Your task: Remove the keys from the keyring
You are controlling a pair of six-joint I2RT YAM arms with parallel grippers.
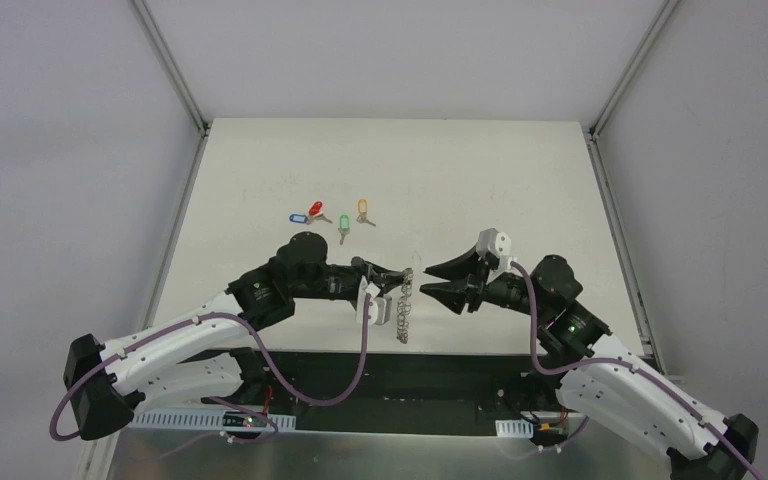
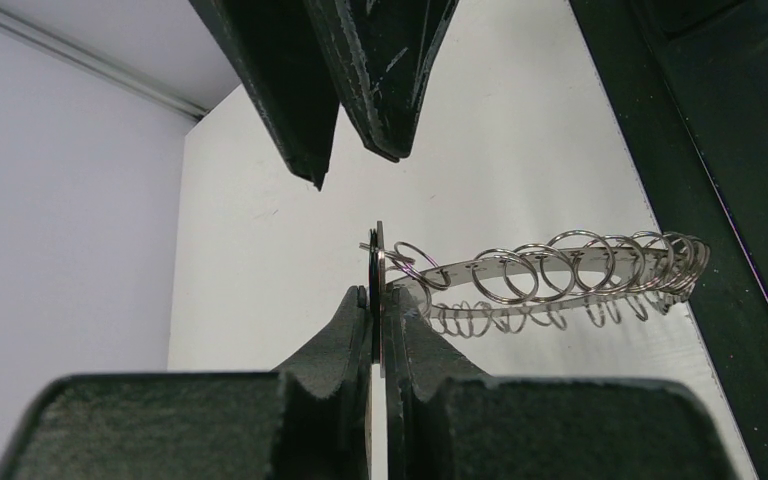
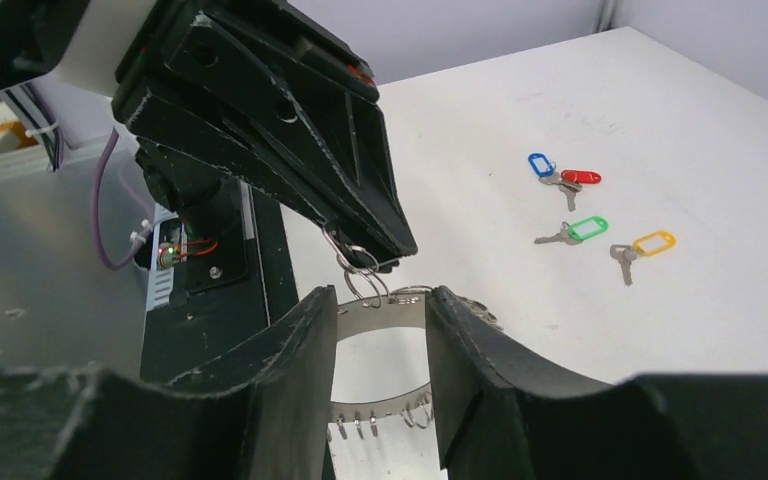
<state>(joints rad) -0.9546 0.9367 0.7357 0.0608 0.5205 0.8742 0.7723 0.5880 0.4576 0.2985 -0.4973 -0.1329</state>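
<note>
My left gripper (image 1: 396, 279) is shut on a thin dark tag with a silver edge (image 2: 377, 262), seen edge-on, which looks like the dark-tagged key. A small loop joins it to the keyring (image 1: 406, 308), a silvery band strung with many loops (image 2: 520, 275) that hangs above the table. My right gripper (image 1: 426, 280) is open just right of the ring. In the right wrist view the band (image 3: 390, 408) shows in the gap between its fingers (image 3: 380, 300). I cannot tell whether they touch. Blue (image 1: 297, 217), red (image 1: 314, 208), green (image 1: 343, 225) and yellow (image 1: 363, 208) tagged keys lie loose on the table.
The loose keys lie together at mid-left of the white table (image 1: 480, 180), also in the right wrist view (image 3: 588, 227). A black base strip (image 1: 440, 365) runs along the near edge. Metal rails border the left and right sides.
</note>
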